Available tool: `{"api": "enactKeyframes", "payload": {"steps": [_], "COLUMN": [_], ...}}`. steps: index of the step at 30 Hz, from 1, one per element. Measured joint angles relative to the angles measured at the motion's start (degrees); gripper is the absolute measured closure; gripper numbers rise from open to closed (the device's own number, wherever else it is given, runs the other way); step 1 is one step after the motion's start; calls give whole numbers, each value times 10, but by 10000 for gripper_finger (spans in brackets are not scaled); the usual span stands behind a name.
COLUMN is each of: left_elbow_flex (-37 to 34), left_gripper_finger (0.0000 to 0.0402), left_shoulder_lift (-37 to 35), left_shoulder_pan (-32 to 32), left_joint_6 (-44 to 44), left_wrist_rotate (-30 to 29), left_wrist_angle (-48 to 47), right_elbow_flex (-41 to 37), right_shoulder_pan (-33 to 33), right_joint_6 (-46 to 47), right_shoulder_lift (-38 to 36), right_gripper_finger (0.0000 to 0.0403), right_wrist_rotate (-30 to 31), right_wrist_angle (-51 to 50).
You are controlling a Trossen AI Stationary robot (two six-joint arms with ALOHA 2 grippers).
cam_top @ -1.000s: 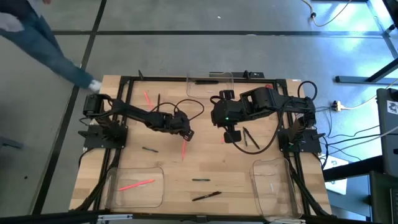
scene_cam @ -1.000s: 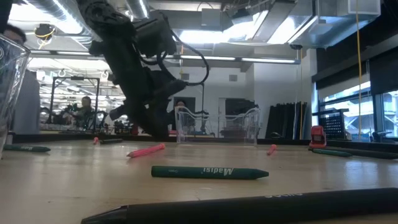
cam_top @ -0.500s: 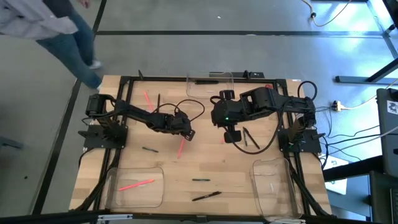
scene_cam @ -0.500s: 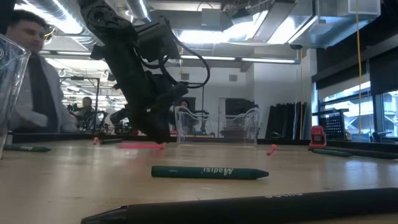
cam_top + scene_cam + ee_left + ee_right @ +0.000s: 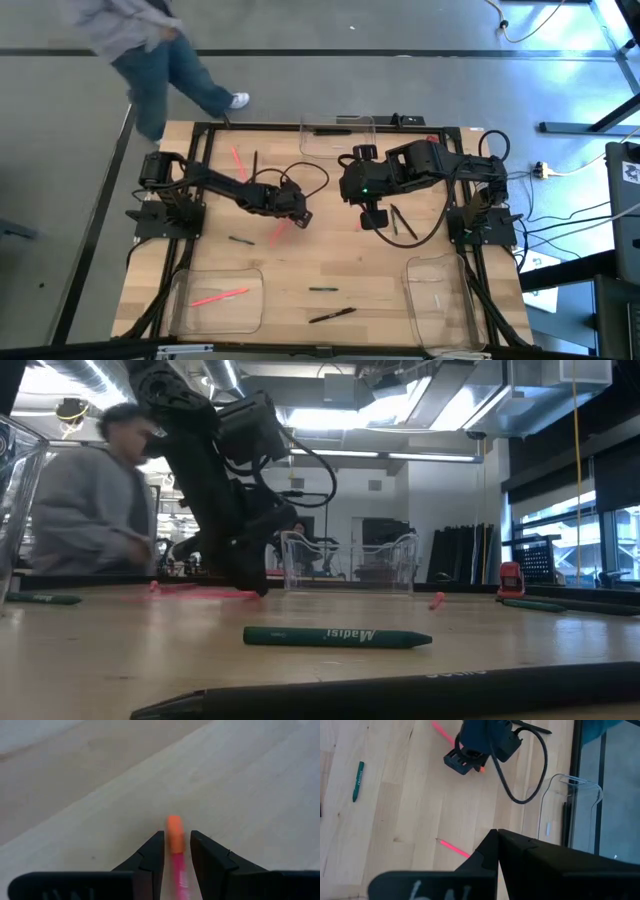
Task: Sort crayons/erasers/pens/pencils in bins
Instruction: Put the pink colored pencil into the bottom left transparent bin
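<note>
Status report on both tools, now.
Left tool part open around pink pencil, low over table. Right tool shut, empty, waiting mid-table. Nothing in the way.

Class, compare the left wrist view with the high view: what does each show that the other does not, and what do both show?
Only the left wrist view shows the left pincer up close, its fingers open around a pink pencil with an orange tip.

Only the high view shows the three clear bins, the right pincer waiting mid-table, loose sticks such as a black pen, and a person walking past.

Both show the left pincer at the pink pencil over the wooden table.
</note>
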Motion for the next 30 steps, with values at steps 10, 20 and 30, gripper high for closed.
{"api": "enactKeyframes", "payload": {"steps": [10,20,30], "left_elbow_flex": [0,3,3], "left_gripper_finger": [313,317,390], "left_shoulder_lift": [5,32,33], "left_shoulder_pan": [-3,-6,-8], "left_joint_6": [55,132,163], "left_wrist_rotate": [-13,-23,-25], "left_wrist_angle": [-5,-4,-4], "right_elbow_flex": [0,0,0], "right_shoulder_pan": [0,0,0], "right_joint_6": [0,1,3], "right_shoulder_lift": [0,0,0], "right_gripper_finger": [393,393,393], "right_wrist_rotate": [0,0,0], "right_wrist_angle": [0,0,0]}}
